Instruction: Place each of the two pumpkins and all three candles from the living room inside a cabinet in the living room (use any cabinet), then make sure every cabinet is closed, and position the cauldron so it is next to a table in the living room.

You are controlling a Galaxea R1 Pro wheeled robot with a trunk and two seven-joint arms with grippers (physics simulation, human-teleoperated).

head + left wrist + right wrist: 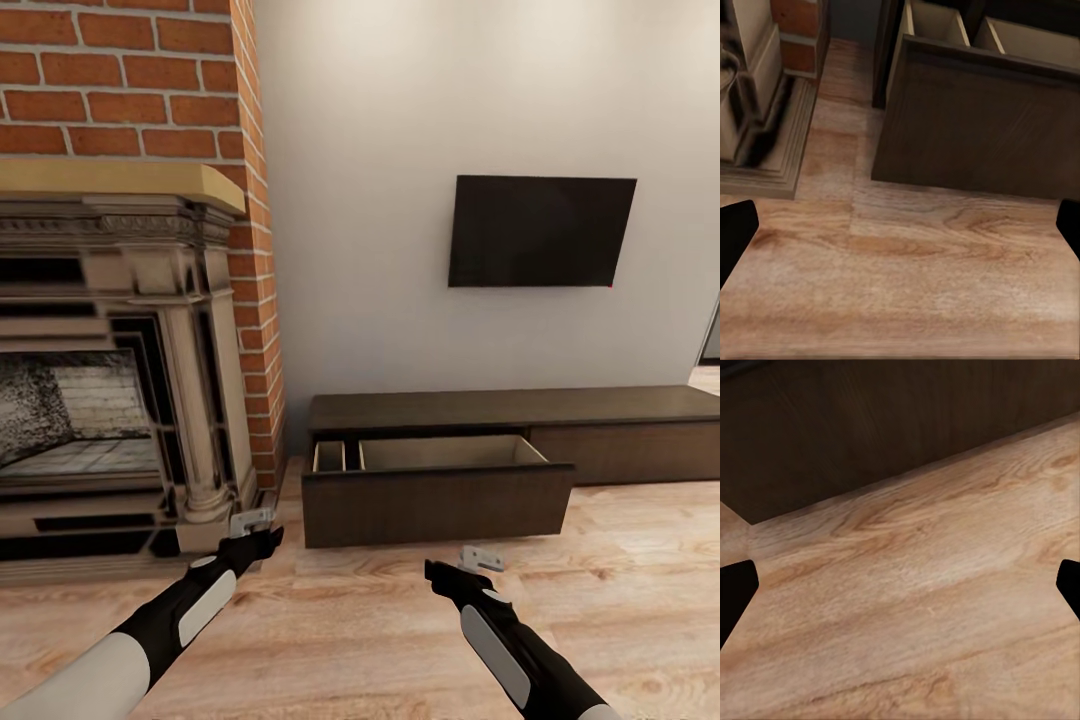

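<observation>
The long, low dark-brown cabinet (pixel 520 410) runs along the white wall, and its left drawer (pixel 436 500) is pulled out, showing pale empty compartments inside. In the left wrist view the drawer front (pixel 975 124) stands just ahead over the wood floor. My left gripper (pixel 258 540) hovers low near the fireplace base, open with nothing between its fingers. My right gripper (pixel 462 572) hangs in front of the drawer, open and empty too; the dark drawer front (pixel 870 420) lies just beyond it. The pumpkins, candles, cauldron and table are out of view.
A brick fireplace (pixel 120 380) with a carved stone surround stands at the left, close to my left arm. A black television (pixel 540 232) hangs on the wall above the cabinet. Wood floor (pixel 360 620) stretches in front of me.
</observation>
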